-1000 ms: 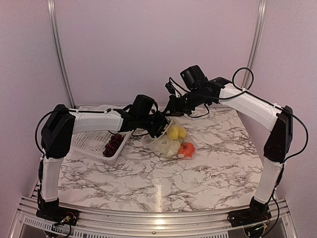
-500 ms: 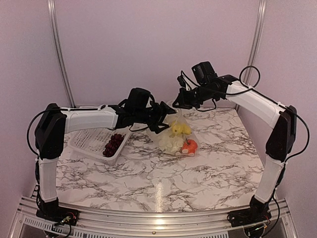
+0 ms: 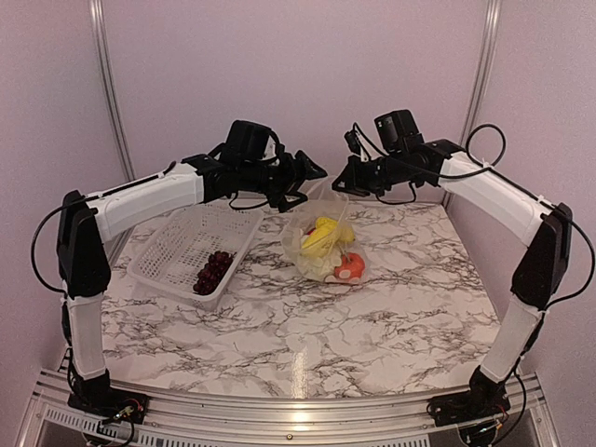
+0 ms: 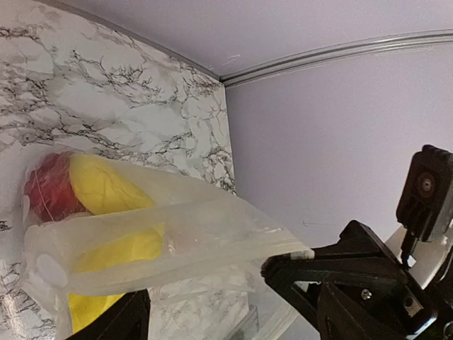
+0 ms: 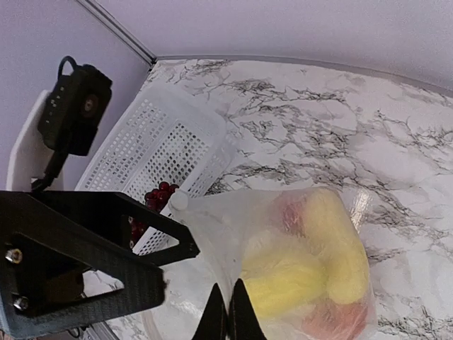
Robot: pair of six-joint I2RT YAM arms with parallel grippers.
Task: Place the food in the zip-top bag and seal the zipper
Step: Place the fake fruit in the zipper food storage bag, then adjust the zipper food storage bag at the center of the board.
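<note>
Right gripper [image 3: 341,181] pinches zip-top bag's [image 3: 321,244] top edge; left gripper [image 3: 305,184] spread beside.

White perforated basket [image 3: 177,244] sits askew on the left of the marbled worktop [image 3: 400,317]. Pale lilac wall [image 3: 298,74] behind, metal posts [image 3: 104,84] in the corners, metal rail [image 3: 279,414] along the near edge.

Cut off by the lower edge of the left wrist view: the zip-top bag [image 4: 198,234], bottom part out of sight. Visible in the right wrist view only as thin closed tips at the lower edge: the right gripper [image 5: 228,317]. Mostly hidden there behind the left gripper [image 5: 177,265]: the grape bunch [image 5: 152,195]. Blurred through the crinkly plastic, kinds hard to tell apart: the food [image 5: 283,283]. Too small to make out from above: the zipper.
</note>
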